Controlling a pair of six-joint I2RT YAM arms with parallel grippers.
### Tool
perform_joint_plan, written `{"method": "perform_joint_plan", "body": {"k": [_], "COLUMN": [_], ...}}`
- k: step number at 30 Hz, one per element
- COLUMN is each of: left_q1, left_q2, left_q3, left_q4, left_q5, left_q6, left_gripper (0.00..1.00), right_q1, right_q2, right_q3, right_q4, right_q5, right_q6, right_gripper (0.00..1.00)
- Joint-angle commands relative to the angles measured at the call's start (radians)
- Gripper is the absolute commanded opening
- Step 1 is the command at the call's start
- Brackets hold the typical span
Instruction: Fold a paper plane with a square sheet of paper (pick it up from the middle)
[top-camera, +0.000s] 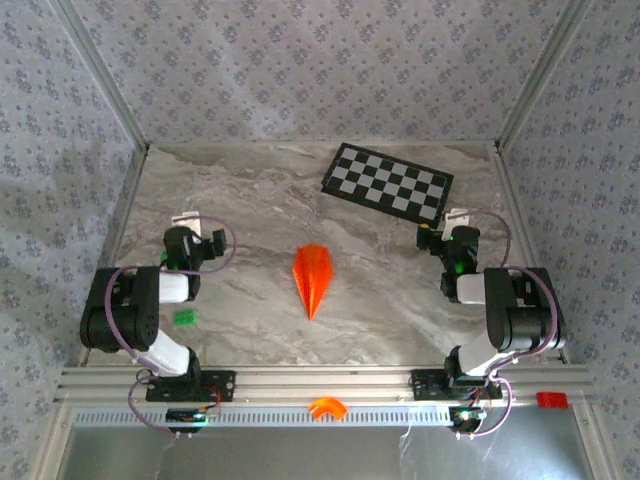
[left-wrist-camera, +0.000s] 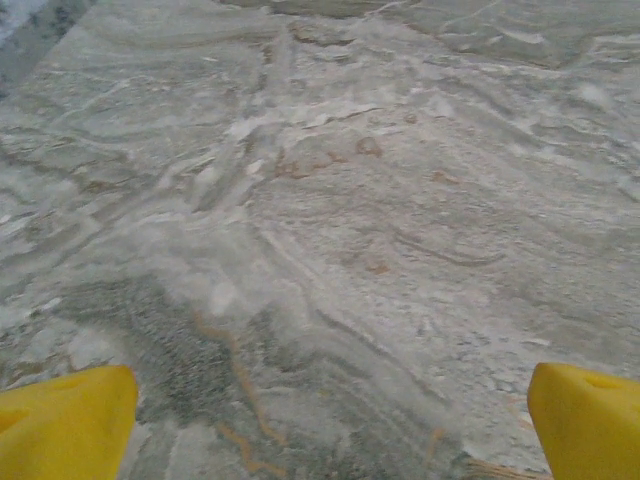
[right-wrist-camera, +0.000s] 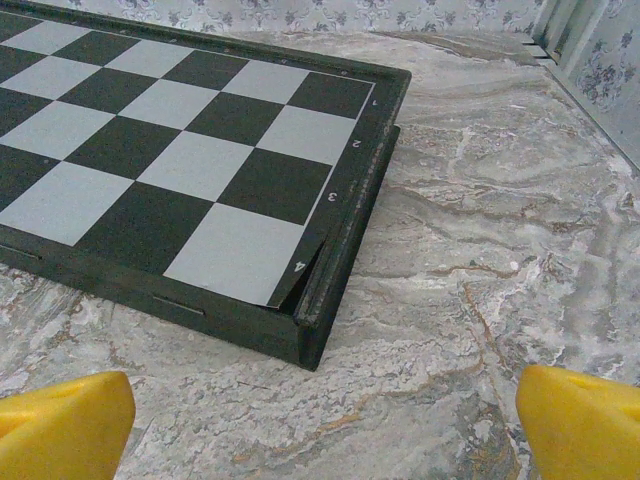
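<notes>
The orange paper plane (top-camera: 312, 278) lies flat in the middle of the table (top-camera: 240, 200), with its tip pointing to the bottom of the frame. The left end effector (left-wrist-camera: 325, 430) is spread wide over bare table (yellow fingers (left-wrist-camera: 65, 425) far apart). The right end effector (right-wrist-camera: 320, 425) is wide too, near the checkerboard (right-wrist-camera: 180, 150) corner.

Right gripper (right-wrist-camera: 320, 435) spread wide: its yellow fingertips (right-wrist-camera: 60, 425) sit in the lower left and lower right corners of the frame, with bare marbled table (right-wrist-camera: 480, 250) between them. Checkerboard (right-wrist-camera: 180, 150) lies flat on the table across the upper left, its near corner just below frame centre. Printed sheet (right-wrist-camera: 290, 285) curls up at that corner, beside the numeral 4. Patterned wall (right-wrist-camera: 330, 12) along the top edge. Metal frame post (right-wrist-camera: 560, 35) at upper right.
</notes>
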Motion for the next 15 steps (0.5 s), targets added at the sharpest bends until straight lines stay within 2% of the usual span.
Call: {"method": "perform_joint_plan", "body": {"k": [1, 6, 15], "left_q1": [0.018, -0.004, -0.006], "left_q2": [-0.011, -0.010, -0.010], "left_q3": [0.006, 0.013, 0.009], "left_q4": [0.053, 0.044, 0.050], "left_q5": [0.116, -0.038, -0.040], "left_q6": [0.026, -0.004, -0.003], "left_gripper": [1.00, 1.00, 1.00], "right_q1": [-0.004, -0.006, -0.005], "right_q2": [0.005, 0.007, 0.006], "right_q3": [0.000, 0.001, 0.001], "right_q4": [0.018, 0.016, 0.015], "right_q5": [0.006, 0.002, 0.003], "right_q6": [-0.004, -0.004, -0.005], "right_gripper": [1.00, 1.00, 1.00]}}
